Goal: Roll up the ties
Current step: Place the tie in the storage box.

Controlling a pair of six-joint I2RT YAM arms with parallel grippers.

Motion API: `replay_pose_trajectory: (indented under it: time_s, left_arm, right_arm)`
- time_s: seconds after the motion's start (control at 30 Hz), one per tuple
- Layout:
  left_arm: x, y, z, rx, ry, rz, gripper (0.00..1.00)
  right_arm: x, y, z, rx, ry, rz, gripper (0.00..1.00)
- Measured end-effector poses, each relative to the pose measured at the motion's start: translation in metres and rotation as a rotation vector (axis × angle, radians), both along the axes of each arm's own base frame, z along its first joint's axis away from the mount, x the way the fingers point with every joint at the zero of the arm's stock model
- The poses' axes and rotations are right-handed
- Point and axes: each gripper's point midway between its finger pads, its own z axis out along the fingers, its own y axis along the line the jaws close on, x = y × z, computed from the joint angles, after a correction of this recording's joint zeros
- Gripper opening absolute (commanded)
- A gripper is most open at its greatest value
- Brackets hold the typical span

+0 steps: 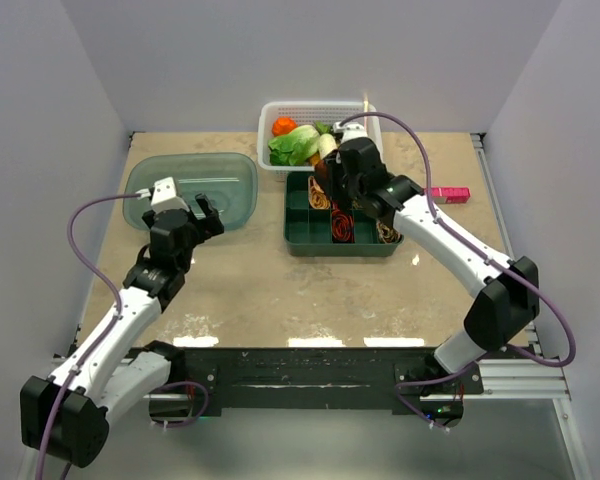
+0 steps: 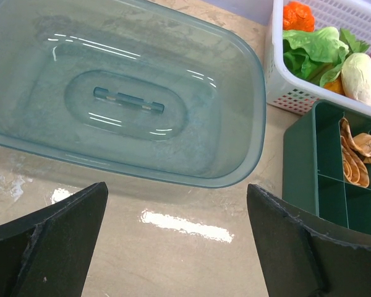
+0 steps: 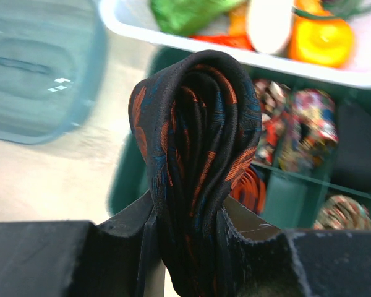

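The sandy table (image 1: pixel 280 300) lies under both arms. Just ahead of the left gripper (image 2: pixel 176 204), whose jaws stand wide apart and hold nothing, sits a translucent teal tub (image 2: pixel 130 105). To that gripper's right is the dark green compartment tray (image 2: pixel 303 154). Past the tray, a white basket (image 1: pixel 310 108) of vegetables sits just beyond the right gripper (image 3: pixel 188 216). This gripper hangs over the tray's left side and is clamped on the black tie (image 3: pixel 195 124). The tie is spotted orange-red and wound into a loose upright coil that rises from between the fingers (image 3: pixel 130 229). Beyond and to the right of that pincer, small rolled ties (image 3: pixel 297 133) in tan, orange and red fill several compartments. A pink box (image 1: pixel 448 194) lies on the table to its right, off the tray.
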Motion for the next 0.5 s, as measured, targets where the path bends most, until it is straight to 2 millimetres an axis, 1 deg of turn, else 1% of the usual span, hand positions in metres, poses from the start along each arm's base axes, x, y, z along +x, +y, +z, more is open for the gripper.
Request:
replay_pose_trajectory:
  time_s: [0.2,0.3,0.5]
  left_arm:
    - [0.001,-0.001,-0.007,0.006,0.022,-0.002,1.0]
    - [0.002,-0.001,-0.009,0.008,0.029,-0.004,1.0]
    - [0.003,-0.004,-0.011,0.004,0.032,-0.016,0.99]
  right_arm:
    - [-0.007,-0.032,-0.019,-0.095,0.051,-0.088,0.0]
    - [-0.009,-0.04,-0.024,-0.122,0.067,-0.11,0.0]
    - [-0.012,-0.05,-0.029,-0.153,0.091,-0.136,0.0]
